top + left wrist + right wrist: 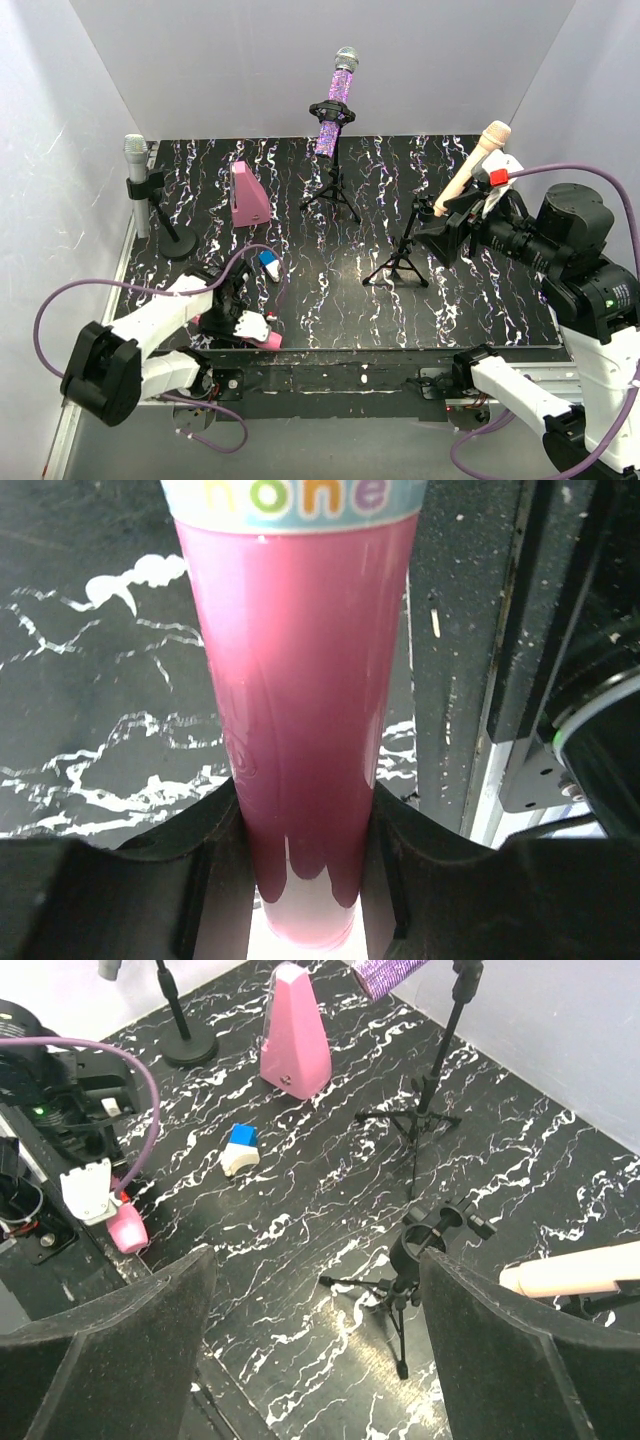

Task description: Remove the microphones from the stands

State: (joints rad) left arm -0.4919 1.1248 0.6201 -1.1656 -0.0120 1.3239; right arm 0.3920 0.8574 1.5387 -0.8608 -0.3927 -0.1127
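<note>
Left fingers [140,890] pinch the pink microphone [300,700], low at lower left. Right fingers [110,1350] gape empty above the bare stand [428,1232]. Next, probably: lay it down, release.

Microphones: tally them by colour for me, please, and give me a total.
Silver microphone: 1
Purple microphone: 1
Beige microphone: 1
Pink microphone: 1
Total: 4
</note>
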